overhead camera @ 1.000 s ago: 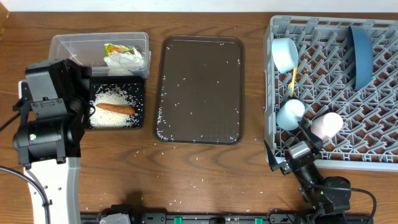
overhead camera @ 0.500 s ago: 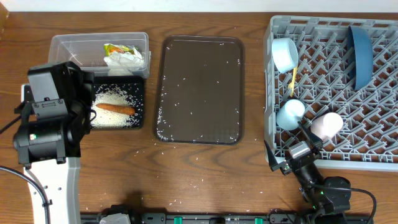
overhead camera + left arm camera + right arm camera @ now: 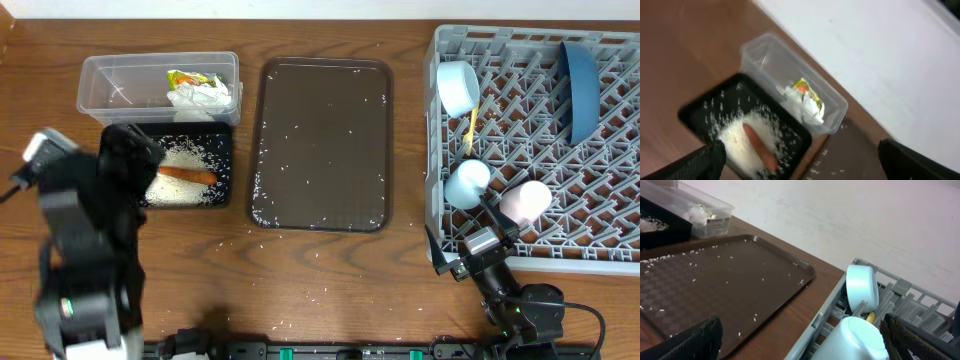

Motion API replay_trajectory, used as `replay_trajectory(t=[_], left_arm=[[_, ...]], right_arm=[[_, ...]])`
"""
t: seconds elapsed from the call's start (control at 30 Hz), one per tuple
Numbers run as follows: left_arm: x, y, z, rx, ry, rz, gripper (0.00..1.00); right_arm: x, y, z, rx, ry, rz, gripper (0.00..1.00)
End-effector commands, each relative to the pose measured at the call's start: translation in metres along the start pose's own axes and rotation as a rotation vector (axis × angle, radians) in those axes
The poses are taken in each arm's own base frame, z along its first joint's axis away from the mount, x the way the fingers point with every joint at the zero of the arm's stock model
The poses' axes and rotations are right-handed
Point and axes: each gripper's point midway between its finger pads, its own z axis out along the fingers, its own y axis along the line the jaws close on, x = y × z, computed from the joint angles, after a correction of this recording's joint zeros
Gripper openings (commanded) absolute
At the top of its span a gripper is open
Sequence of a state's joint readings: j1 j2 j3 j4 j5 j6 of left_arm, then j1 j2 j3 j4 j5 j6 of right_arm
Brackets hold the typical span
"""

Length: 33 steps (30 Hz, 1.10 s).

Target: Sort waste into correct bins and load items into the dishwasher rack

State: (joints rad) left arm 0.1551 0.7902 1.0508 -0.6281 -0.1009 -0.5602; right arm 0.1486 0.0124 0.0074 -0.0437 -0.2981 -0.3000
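The left pincer [image 3: 800,162] stands wide open with nothing in it. Its two dark fingertips are cut off at the lower corners of the wrist view. It hangs above the shallow black rectangular tray [image 3: 228,165] near the tabletop's left edge. That tray holds a heap of loose white rice grains [image 3: 183,154] with a thin orange-brown carrot-like stick [image 3: 190,176] lying on it. Against the tray's far side sits the clear plastic rectangular tub [image 3: 110,75], holding the glossy yellow-green printed snack wrapper [image 3: 188,79] and the crumpled white tissue [image 3: 200,97]. From overhead the left arm [image 3: 90,240] is a blur that hides the tray's left end.

The right pincer [image 3: 801,332] is also spread wide and empty, at the near-left corner of the large square grey plastic lattice rack [image 3: 600,240] by the right edge. In the rack, the small light blue cup [image 3: 467,183] sits just ahead of the pincer, with the small pink cup [image 3: 527,198] beside it. Farther in are the pale blue bowl with a white inside [image 3: 458,87] on its side, the yellow plastic spoon [image 3: 470,130] partly hidden among the pegs, and the large dark blue round plate [image 3: 578,90] on edge.

A dark brown textured serving tray [image 3: 320,140], flecked with rice, lies mid-tabletop. The tabletop [image 3: 330,270] is brown wood grain with stray grains, and a white wall [image 3: 840,215] stands beyond its far edge.
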Motion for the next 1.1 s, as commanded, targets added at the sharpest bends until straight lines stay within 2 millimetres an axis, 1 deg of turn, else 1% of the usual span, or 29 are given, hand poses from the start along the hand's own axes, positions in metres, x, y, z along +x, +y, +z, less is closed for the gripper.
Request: replay_trajectory(t=[0.0,0.17,0.37,0.47,0.57,0.77,0.9,1.07], left_arm=[[0.033,0.009,-0.003,0.08,-0.014,0.345,0.99],[0.073,0.026,0.005,0.182,-0.112,0.351,0.99],[0.119,0.038,0.018,0.295,-0.181,0.394,0.99],[0.135,0.042,0.022,0.324,-0.194,0.415,0.99],[0.147,0.043,0.025,0.344,-0.199,0.449,0.99],[0.162,0.049,0.03,0.354,-0.199,0.478,0.99],[0.176,0.057,0.039,0.339,-0.165,0.483,0.99],[0.175,0.057,0.039,0.343,-0.169,0.482,0.99]], right_arm=[[0.0,0.002,0.0,-0.005,-0.001,-0.008,0.99],[0.0,0.002,0.0,-0.005,-0.001,-0.008,0.99],[0.0,0.002,0.0,-0.005,-0.001,-0.008,0.99],[0.0,0.002,0.0,-0.005,-0.001,-0.008,0.99],[0.0,0.002,0.0,-0.005,-0.001,-0.008,0.99],[0.0,0.002,0.0,-0.005,-0.001,-0.008,0.99],[0.0,0.002,0.0,-0.005,-0.001,-0.008,0.99],[0.0,0.002,0.0,-0.005,-0.001,-0.008,0.99]])
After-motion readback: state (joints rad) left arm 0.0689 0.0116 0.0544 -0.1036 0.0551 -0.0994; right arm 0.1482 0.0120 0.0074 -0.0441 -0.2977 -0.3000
